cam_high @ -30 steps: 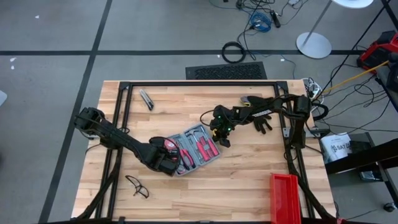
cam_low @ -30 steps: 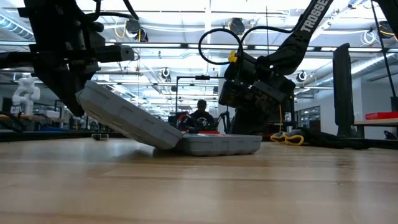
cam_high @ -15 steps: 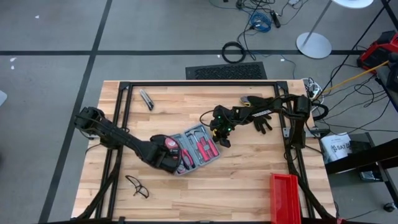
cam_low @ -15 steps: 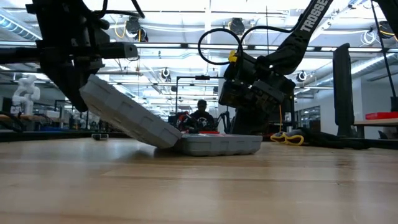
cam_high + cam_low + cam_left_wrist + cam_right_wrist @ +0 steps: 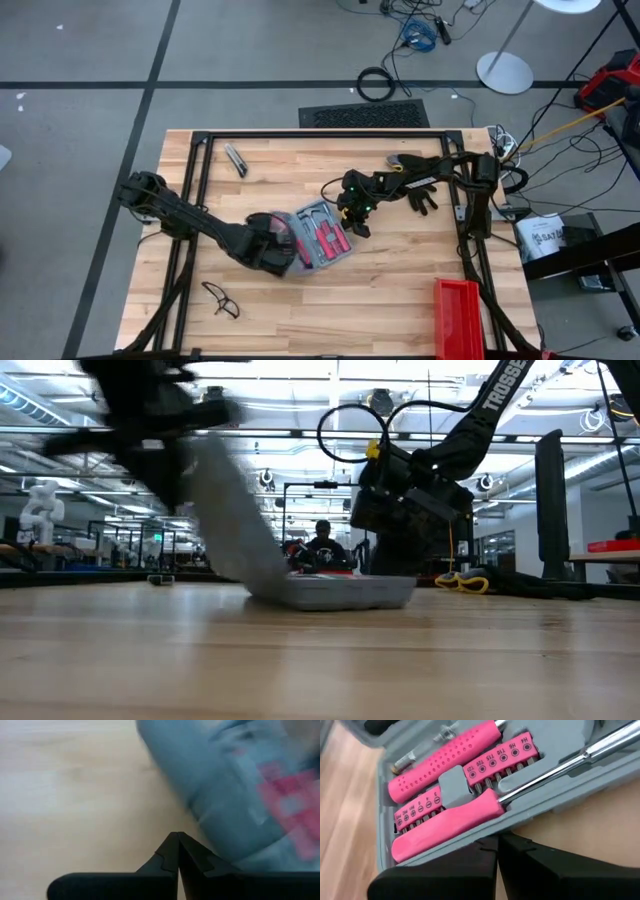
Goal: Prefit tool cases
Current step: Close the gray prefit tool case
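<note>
On the wooden counter [image 5: 400, 290], near its middle, the tool case [image 5: 322, 238] is laid open, its long axis running diagonally. Its lid is raised steeply by the closed left tool [image 5: 283, 243]. The far edge is pressed by the closed right tool [image 5: 357, 222].

In the low view the raised lid [image 5: 235, 520] of the tool case and the left gripper [image 5: 150, 430] at its 10 o'clock are smeared by motion blur. In the left wrist view the lid [image 5: 225, 785] is blurred and cut off at 12 and 3 o'clock. In the right wrist view the inner tray [image 5: 470, 785] is cropped at 12 o'clock, and the bit markings are mostly legible.
</note>
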`<state>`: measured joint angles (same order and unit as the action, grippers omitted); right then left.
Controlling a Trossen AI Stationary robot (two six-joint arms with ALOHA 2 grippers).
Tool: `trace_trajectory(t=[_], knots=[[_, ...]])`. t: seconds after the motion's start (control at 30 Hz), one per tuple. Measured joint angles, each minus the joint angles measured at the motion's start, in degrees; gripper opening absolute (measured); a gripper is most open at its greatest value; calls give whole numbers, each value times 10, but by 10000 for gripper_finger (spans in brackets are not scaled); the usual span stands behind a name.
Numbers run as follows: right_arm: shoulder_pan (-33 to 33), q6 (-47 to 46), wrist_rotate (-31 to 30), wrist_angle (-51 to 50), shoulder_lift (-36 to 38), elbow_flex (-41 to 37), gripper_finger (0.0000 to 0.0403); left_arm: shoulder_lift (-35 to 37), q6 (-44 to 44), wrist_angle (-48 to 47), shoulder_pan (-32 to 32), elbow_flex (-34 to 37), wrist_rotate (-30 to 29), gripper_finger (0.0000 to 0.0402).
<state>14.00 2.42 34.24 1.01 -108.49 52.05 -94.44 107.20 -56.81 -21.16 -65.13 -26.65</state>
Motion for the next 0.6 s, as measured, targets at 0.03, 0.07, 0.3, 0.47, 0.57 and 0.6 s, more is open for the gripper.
trace_trajectory(t=[0.03, 0.07, 0.3, 0.47, 0.57, 0.6], knots=[[-1, 0, -1, 13, -1, 2, 0, -1, -4, 28, 1, -5, -14, 8], [-4, 0, 1, 24, -2, 5, 0, -4, -14, 53, 4, -7, -23, 8], [-21, 3, 0, 14, 0, 9, 0, -4, -127, 130, 39, -4, -40, 8], [-23, 4, 2, 13, 0, 9, 0, -4, -179, 159, 58, -3, -26, 8], [-22, 3, -1, 12, 0, 9, 0, -4, -195, 170, 65, -3, -24, 8], [-22, 3, -1, 11, 0, 9, 0, -4, -197, 173, 67, -2, -24, 8]])
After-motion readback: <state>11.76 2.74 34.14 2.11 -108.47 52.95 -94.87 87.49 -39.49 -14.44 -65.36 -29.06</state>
